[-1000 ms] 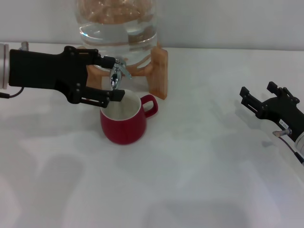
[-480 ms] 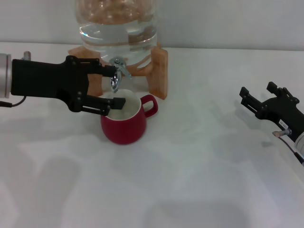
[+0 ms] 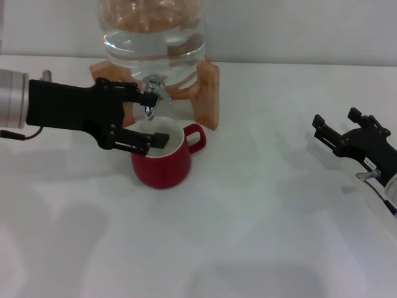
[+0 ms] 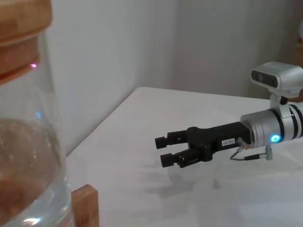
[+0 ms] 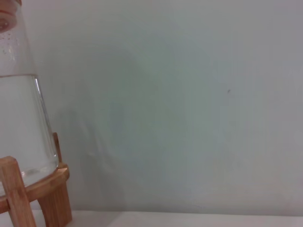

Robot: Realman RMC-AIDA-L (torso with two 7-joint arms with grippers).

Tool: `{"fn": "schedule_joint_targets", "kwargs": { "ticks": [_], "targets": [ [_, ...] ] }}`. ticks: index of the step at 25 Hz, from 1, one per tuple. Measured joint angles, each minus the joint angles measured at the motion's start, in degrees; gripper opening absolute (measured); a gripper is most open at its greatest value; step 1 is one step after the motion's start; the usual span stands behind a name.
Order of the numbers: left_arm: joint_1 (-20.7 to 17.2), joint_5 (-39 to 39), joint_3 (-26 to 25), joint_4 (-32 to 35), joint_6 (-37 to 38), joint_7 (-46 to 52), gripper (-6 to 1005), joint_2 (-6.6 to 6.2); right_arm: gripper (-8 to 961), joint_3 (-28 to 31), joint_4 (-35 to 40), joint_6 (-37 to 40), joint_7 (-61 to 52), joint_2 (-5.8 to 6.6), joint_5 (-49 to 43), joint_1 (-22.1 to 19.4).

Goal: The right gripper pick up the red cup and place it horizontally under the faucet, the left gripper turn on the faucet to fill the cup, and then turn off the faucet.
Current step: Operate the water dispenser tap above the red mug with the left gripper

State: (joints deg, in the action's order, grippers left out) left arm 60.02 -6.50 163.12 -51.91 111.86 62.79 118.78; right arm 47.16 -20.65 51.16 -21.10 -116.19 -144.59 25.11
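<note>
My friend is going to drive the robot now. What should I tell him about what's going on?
Left gripper: open, at the faucet, one finger up by the lever, the other over the red cup's rim.
Right gripper: open, holding nothing, parked far off on the right side of the table.
Red cup: stands upright on the table, right under the spout, handle pointing toward the robot's right.
Water jug: on its wooden stand, behind the cup.
Done: cup placed under the faucet.
Left: work the lever to fill the cup, then shut the faucet. Whether water runs now cannot be seen.
</note>
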Motion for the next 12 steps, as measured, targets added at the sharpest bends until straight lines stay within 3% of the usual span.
{"fn": "schedule_joint_targets", "kwargs": {
  "ticks": [12],
  "targets": [
    [2.12,2.8,0.04,2.35,-2.84,-0.03,886,-0.08,857,0.06,-0.13,0.2,0.0,0.0,0.0,-0.07]
  ]
}}
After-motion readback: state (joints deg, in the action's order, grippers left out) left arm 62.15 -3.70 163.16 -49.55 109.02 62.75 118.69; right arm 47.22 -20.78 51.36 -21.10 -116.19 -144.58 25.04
